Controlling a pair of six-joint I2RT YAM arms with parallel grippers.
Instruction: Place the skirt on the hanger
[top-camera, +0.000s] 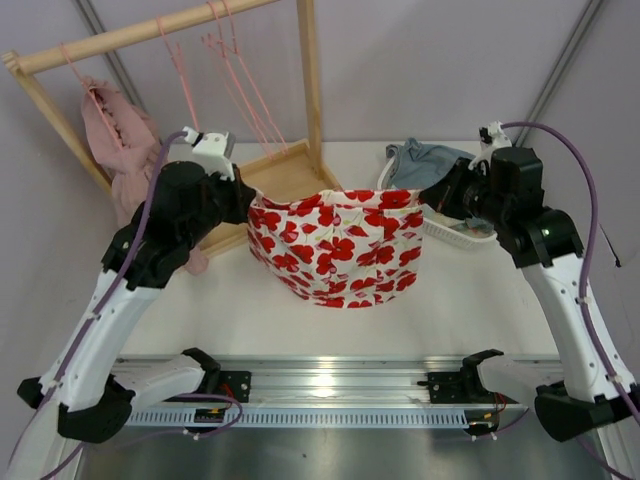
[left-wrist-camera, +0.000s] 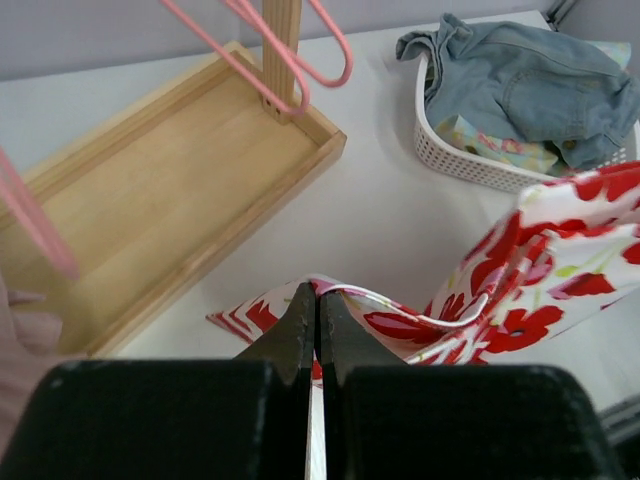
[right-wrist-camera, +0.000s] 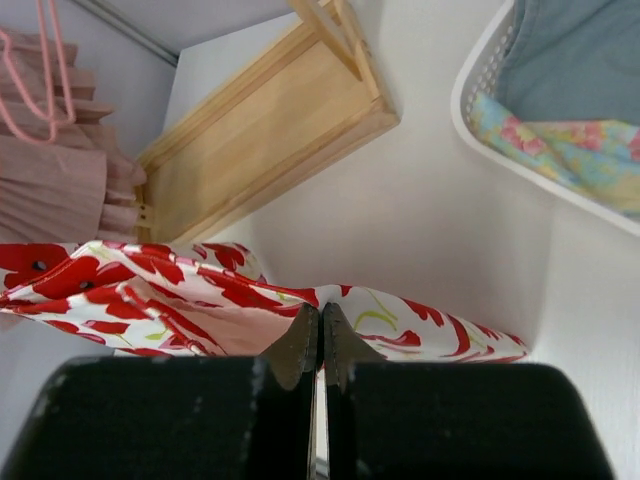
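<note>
The skirt (top-camera: 335, 245), white with big red flowers, hangs stretched between my two grippers above the table. My left gripper (top-camera: 247, 197) is shut on its left top edge; in the left wrist view the gripper (left-wrist-camera: 318, 291) pinches the cloth (left-wrist-camera: 520, 270). My right gripper (top-camera: 432, 198) is shut on the right top edge; in the right wrist view the gripper (right-wrist-camera: 321, 312) pinches the skirt's hem (right-wrist-camera: 150, 290). Several pink hangers (top-camera: 235, 80) hang from the wooden rack's bar behind the skirt. Hanger ends (left-wrist-camera: 300, 60) show in the left wrist view.
A light wooden rack frame (top-camera: 140, 30) with a tray base (top-camera: 285, 175) stands at the back left. A dusty-pink ruffled garment (top-camera: 115, 140) hangs on it. A white basket (top-camera: 455, 232) with blue-grey cloth (top-camera: 425, 160) sits at the back right, close behind my right gripper.
</note>
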